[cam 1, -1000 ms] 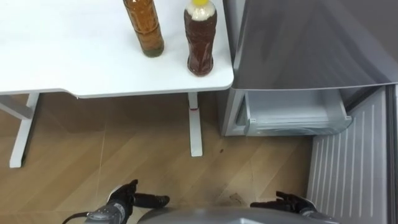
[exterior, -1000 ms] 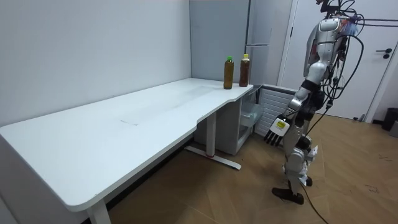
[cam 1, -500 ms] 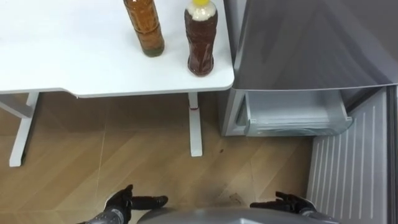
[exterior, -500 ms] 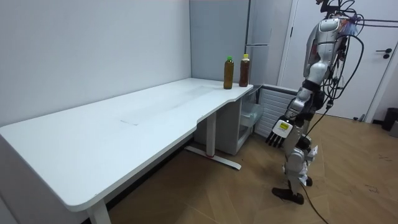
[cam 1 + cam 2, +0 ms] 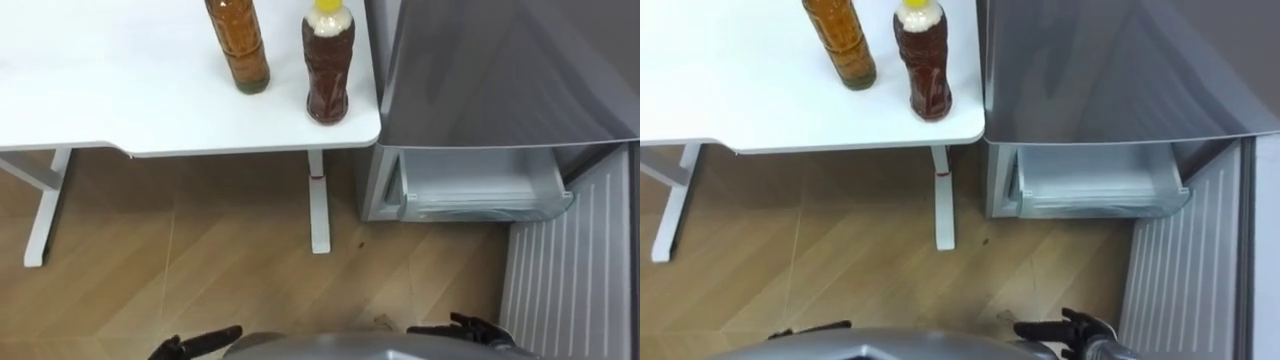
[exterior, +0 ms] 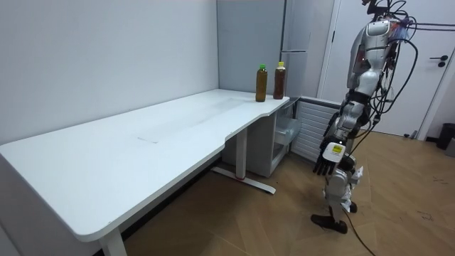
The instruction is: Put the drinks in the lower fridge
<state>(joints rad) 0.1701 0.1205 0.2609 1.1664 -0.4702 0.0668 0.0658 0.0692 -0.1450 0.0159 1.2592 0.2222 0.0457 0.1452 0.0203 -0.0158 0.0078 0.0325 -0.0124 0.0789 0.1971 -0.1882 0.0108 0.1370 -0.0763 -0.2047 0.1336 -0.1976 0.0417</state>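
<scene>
On the near corner of the white table (image 5: 100,90) both drinks stand upright and untouched: the amber bottle (image 5: 240,45) to the robot's left and the darker bottle (image 5: 329,70) with its pale cap just beside it, close to the table's edge. Right next to that corner the lower fridge (image 5: 480,185) is open, its pale drawer (image 5: 470,205) bare and its ribbed door (image 5: 570,270) swung wide to the right. Over the last second the left hand (image 5: 195,345) has dropped towards the bottom of the eye views, and the room view shows that arm swung from out in front of the body down beside the thigh, while the bottles have kept their places. I read this as settling in front of the work rather than a reach, so neither drink has been picked up yet. That left hand hangs with fingers straight, holding and touching nothing. The right hand (image 5: 465,328) rests low on the other side, fingers loosely spread and empty.
</scene>
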